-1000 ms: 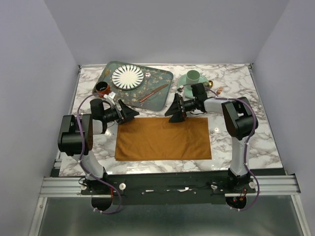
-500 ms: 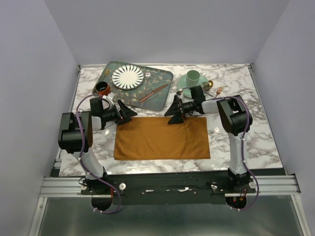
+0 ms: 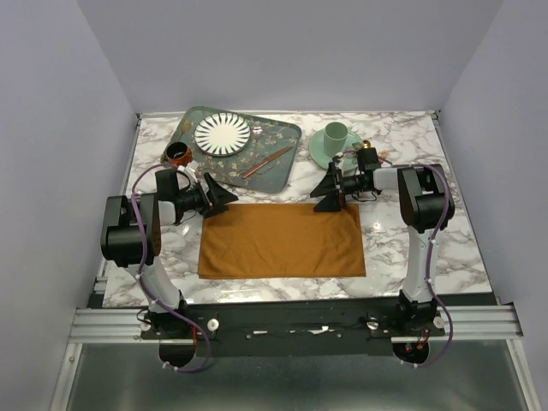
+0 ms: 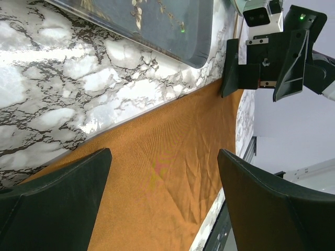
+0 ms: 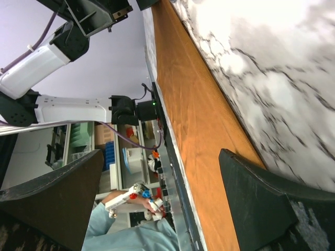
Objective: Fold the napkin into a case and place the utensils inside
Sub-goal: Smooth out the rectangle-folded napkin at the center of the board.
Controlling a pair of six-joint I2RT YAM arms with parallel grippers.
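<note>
The rust-orange napkin (image 3: 282,240) lies flat on the marble table as a wide rectangle. My left gripper (image 3: 224,197) is open and empty, low at the napkin's far left corner. My right gripper (image 3: 324,193) is open and empty over the far edge, towards the right corner. In the left wrist view the gripper (image 4: 163,153) is spread wide over the cloth (image 4: 172,178), with the right gripper (image 4: 261,68) ahead. In the right wrist view the gripper (image 5: 162,157) spans the napkin's edge (image 5: 199,115). One copper utensil (image 3: 266,162) lies on the tray. A fork (image 3: 382,157) and a spoon (image 3: 366,145) lie by the right arm.
A patterned green tray (image 3: 278,137) at the back holds a striped plate (image 3: 223,133). A small red-and-black cup (image 3: 177,154) stands at its left. A green cup on a saucer (image 3: 335,134) stands at the back right, close behind the right gripper.
My right gripper has moved right along the napkin's far edge, from near its middle towards the right corner. The left gripper has barely moved.
</note>
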